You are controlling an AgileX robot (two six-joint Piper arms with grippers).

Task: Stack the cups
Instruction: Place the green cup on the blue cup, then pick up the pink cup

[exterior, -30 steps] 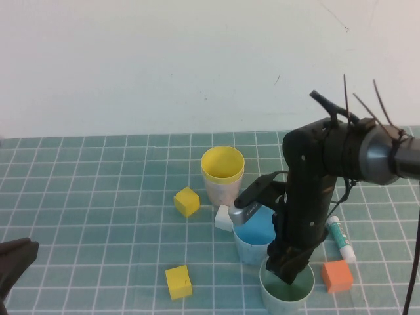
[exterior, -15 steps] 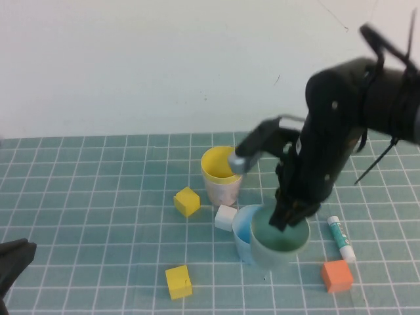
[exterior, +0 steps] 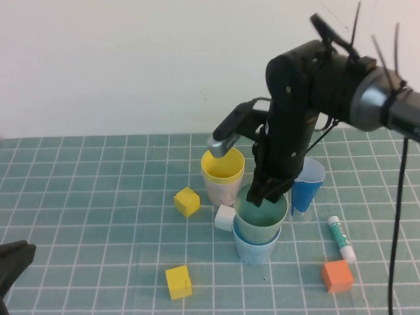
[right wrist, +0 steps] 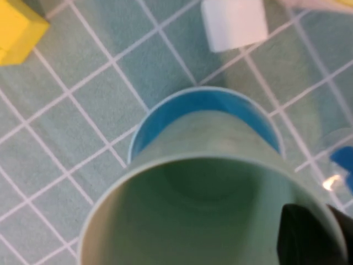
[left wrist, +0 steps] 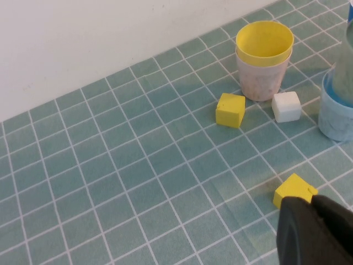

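My right gripper is shut on the far rim of the pale green cup, one finger inside and one outside. The green cup hangs upright with its base in the mouth of the light blue cup, whose rim shows behind it. To the back left, the yellow cup sits nested in the pale pink cup. That pair also shows in the left wrist view, yellow cup above pink cup. My left gripper rests shut and empty at the table's near left corner.
A dark-blue cup stands just right of the stack, behind the arm. A white block lies beside the light blue cup. Yellow blocks, an orange block and a white-and-green tube lie around.
The right gripper closed on the green cup's far rim, lifted it, and carried it back and left onto the light blue cup. The left arm stayed still.
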